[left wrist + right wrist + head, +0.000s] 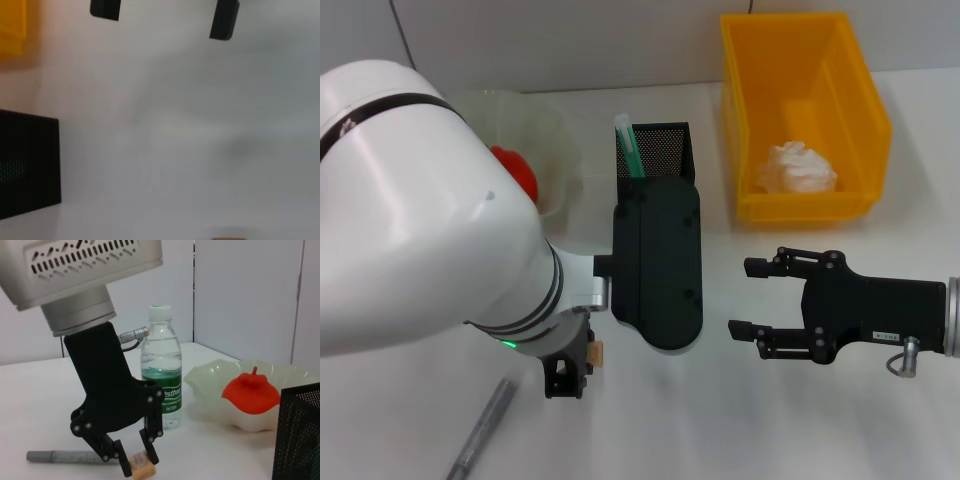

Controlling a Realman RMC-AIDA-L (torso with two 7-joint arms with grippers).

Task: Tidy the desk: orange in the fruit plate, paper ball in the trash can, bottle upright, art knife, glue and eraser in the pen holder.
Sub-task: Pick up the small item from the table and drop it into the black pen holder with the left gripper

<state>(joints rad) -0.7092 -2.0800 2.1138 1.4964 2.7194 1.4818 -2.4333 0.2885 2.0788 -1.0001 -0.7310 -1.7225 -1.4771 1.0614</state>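
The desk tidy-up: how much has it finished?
Done: orange in the plate, paper ball in the bin, bottle upright. In hand: left gripper closing on the eraser. Left: eraser into the holder; a grey pen-like tool lies out.

orange (251, 393): you see smooth, slightly glossy red-orange skin
fruit plate (210, 377): translucent pale-green plastic, glossy to your eye
bottle (161, 385): clear ribbed plastic, white cap, green printed label
pen holder (660, 150): black metal mesh, matt
trash can (860, 110): smooth yellow-orange plastic with a mild sheen
paper ball (800, 170): crumpled white paper, rough
eraser (141, 465): tan, matt block
art knife (70, 456): grey metal-looking barrel, dull
left gripper (134, 461): matt black plastic links under a shiny white shell
table (740, 430): you have a smooth white surface
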